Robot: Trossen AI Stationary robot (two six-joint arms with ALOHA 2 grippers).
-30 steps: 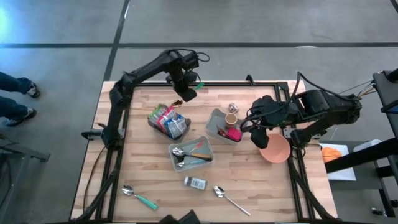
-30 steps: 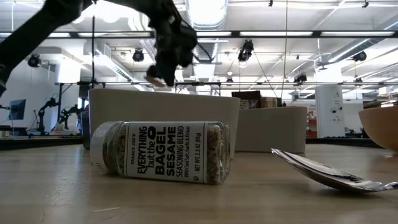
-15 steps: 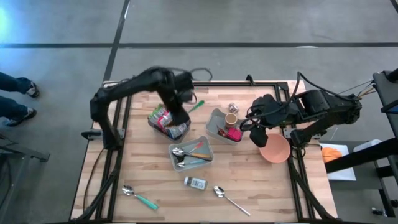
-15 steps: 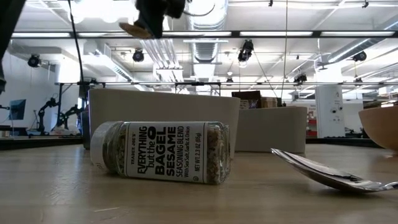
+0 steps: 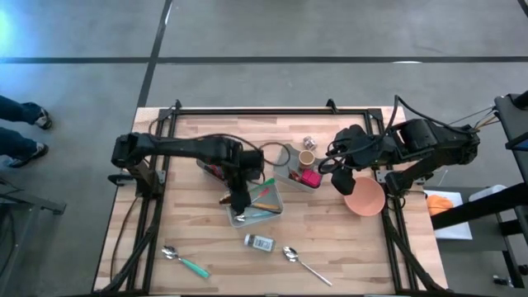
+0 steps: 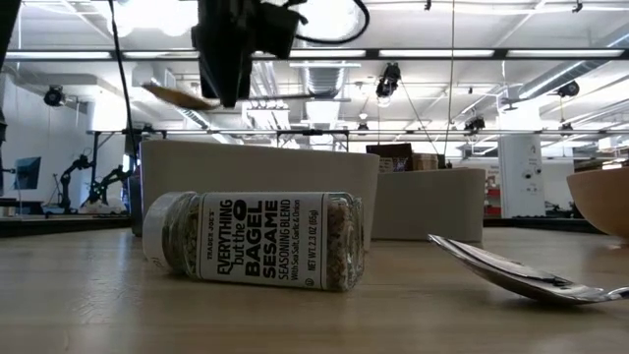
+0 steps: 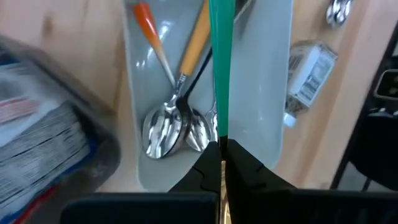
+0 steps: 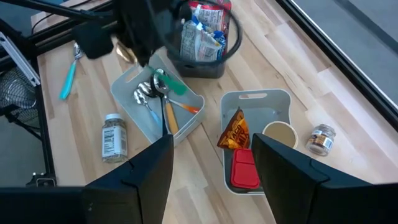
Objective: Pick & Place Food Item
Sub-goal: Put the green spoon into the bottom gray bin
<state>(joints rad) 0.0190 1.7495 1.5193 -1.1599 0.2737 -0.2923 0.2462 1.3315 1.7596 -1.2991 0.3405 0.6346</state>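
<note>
My left gripper hangs over the grey utensil tray, shut on a green-handled spoon. The spoon's brownish bowl sticks out to one side of the fingers. The tray holds several spoons and an orange-handled utensil. Snack packets fill a dark basket just beyond the tray, partly hidden by the arm in the high view. My right gripper waits open at the table's right side, beside a peach bowl, with nothing between its fingers. My left gripper pinches the spoon's green handle between its two fingers, at the end nearest the bowl. The fingers come from above, pointing steeply down, and lie across the handle. The spoon sits roughly level, lifted clear above the tray.
A second grey bin holds a chip bag, a red pack and a cup. A seasoning bottle lies on its side near the front. Loose spoons lie on the wood. A small jar stands at the back.
My left gripper has swung from the table's far edge toward the near edge, passing over the snack basket to a spot above the utensil tray, sinking a little and rolling. It stays shut on the green-handled spoon, which travels with it, clear of everything.
</note>
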